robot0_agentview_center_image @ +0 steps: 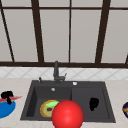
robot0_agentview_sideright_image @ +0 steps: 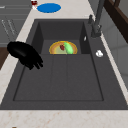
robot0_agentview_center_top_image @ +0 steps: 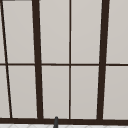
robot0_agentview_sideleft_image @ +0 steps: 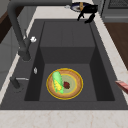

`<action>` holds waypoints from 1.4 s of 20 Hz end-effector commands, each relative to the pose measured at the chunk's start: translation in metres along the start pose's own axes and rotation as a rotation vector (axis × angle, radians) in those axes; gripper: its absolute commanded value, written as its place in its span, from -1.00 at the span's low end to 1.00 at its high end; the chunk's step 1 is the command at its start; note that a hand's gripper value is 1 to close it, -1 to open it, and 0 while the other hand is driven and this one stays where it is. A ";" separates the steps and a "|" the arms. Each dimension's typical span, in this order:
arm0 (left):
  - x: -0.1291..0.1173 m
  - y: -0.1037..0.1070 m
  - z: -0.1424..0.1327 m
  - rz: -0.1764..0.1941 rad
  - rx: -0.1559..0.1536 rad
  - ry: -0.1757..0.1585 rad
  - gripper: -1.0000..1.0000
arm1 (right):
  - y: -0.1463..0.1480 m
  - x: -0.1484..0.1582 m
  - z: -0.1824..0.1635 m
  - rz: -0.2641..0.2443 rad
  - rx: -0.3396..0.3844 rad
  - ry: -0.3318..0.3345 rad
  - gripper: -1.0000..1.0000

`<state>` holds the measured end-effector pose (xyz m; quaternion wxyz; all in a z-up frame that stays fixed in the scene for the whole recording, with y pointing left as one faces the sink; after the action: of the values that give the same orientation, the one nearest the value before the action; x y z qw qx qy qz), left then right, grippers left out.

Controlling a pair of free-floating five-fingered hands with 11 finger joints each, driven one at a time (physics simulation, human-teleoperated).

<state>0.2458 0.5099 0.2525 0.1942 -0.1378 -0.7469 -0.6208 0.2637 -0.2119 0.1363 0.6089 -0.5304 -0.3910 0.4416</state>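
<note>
The right hand (robot0_agentview_center_image: 93,103) hangs over the sink's (robot0_agentview_center_image: 107,100) shallow right half, fingers loosely curled downward and holding nothing. The plate (robot0_agentview_center_image: 45,108) lies to its left in the deep basin, carrying corn (robot0_agentview_sideleft_image: 57,82) whose long axis runs left to right. A red ball (robot0_agentview_center_image: 67,114) hides part of the plate. The left hand (robot0_agentview_center_image: 7,95) is above a blue dish (robot0_agentview_center_image: 6,108) on the table, touching a red strip (robot0_agentview_center_image: 15,98); I cannot tell whether it grips it.

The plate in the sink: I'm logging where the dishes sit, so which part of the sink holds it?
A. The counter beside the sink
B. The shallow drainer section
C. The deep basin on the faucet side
C: the plate, with a green cob on it, lies on the floor of the deep basin near the faucet, not on the drainer section.
</note>
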 end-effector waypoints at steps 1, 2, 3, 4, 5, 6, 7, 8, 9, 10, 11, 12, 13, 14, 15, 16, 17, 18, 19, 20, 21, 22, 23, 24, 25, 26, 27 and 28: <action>-0.002 -0.003 -0.024 0.008 -0.046 0.026 1.00 | 0.000 0.000 0.000 0.000 0.000 0.000 0.00; -0.003 -0.003 -0.030 0.007 -0.049 0.028 1.00 | 0.000 0.000 0.000 0.000 0.000 0.000 0.00; -0.004 -0.004 -0.036 0.007 -0.051 0.029 1.00 | 0.000 0.000 0.000 0.000 0.000 0.000 0.00; -0.004 -0.005 -0.042 0.006 -0.053 0.030 1.00 | 0.000 0.000 0.000 0.000 0.000 0.000 0.00; -0.005 -0.006 -0.048 0.006 -0.055 0.031 1.00 | 0.000 0.000 0.000 0.000 0.000 0.000 0.00; -0.005 -0.007 -0.055 0.006 -0.057 0.033 1.00 | 0.000 0.000 0.000 0.000 0.000 0.000 0.00; -0.006 -0.007 -0.061 0.005 -0.058 0.034 1.00 | 0.000 0.000 0.000 0.000 0.000 0.000 0.00; -0.006 -0.008 -0.067 0.004 -0.060 0.035 1.00 | 0.000 0.000 0.000 0.000 0.000 0.000 0.00; -0.007 -0.009 -0.073 0.005 -0.063 0.037 1.00 | 0.000 0.000 0.000 0.000 0.000 0.000 0.00; -0.007 -0.010 -0.079 0.005 -0.066 0.039 1.00 | 0.000 0.000 0.000 0.000 0.000 0.000 0.00; -0.008 -0.011 -0.085 0.004 -0.067 0.040 1.00 | 0.000 0.000 0.000 0.000 0.000 0.000 0.00; -0.009 -0.012 -0.091 0.004 -0.069 0.042 1.00 | 0.000 0.000 0.000 0.000 0.000 0.000 0.00; -0.009 -0.013 -0.097 0.004 -0.071 0.044 1.00 | 0.000 0.000 0.000 0.000 0.000 0.000 0.00; -0.009 -0.014 -0.103 0.005 -0.074 0.045 1.00 | 0.000 0.000 0.000 0.000 0.000 0.000 0.00; -0.010 -0.015 -0.109 0.004 -0.075 0.046 1.00 | 0.000 0.000 0.000 0.000 0.000 0.000 0.00; -0.010 -0.016 -0.115 0.002 -0.077 0.048 1.00 | 0.000 0.000 0.000 0.000 0.000 0.000 0.00; -0.011 -0.017 -0.121 0.002 -0.079 0.049 1.00 | 0.000 0.000 0.000 0.000 0.000 0.000 0.00; -0.011 -0.017 -0.127 0.002 -0.081 0.051 1.00 | 0.000 0.000 0.000 0.000 0.000 0.000 0.00; -0.012 -0.018 -0.133 0.001 -0.082 0.052 1.00 | 0.000 0.000 0.000 0.000 0.000 0.000 0.00; -0.013 -0.019 -0.139 0.000 -0.084 0.053 1.00 | 0.000 0.000 0.000 0.000 0.000 0.000 0.00; -0.013 -0.020 -0.146 -0.003 -0.086 0.054 1.00 | 0.000 0.000 0.000 0.000 0.000 0.000 0.00; -0.014 -0.021 -0.152 -0.004 -0.087 0.055 1.00 | 0.000 0.000 0.000 0.000 0.000 0.000 0.00; -0.014 -0.022 -0.158 -0.003 -0.088 0.056 1.00 | 0.000 0.000 0.000 0.000 0.000 0.000 0.00; -0.014 -0.023 -0.165 -0.003 -0.089 0.057 1.00 | 0.000 0.000 0.000 0.000 0.000 0.000 0.00; -0.015 -0.024 -0.171 -0.004 -0.089 0.058 1.00 | 0.000 0.000 0.000 0.000 0.000 0.000 0.00; -0.016 -0.025 -0.178 -0.005 -0.089 0.058 1.00 | 0.000 0.000 0.000 0.000 0.000 0.000 0.00; -0.017 -0.025 -0.185 -0.008 -0.088 0.057 1.00 | 0.000 0.000 0.000 0.000 0.000 0.000 0.00; -0.018 -0.026 -0.192 -0.009 -0.088 0.058 1.00 | 0.000 0.000 0.000 0.000 0.000 0.000 0.00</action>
<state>0.2690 0.3374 0.2506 0.2038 -0.1294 -0.7287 -0.6409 0.2637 -0.2119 0.1363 0.6089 -0.5304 -0.3910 0.4416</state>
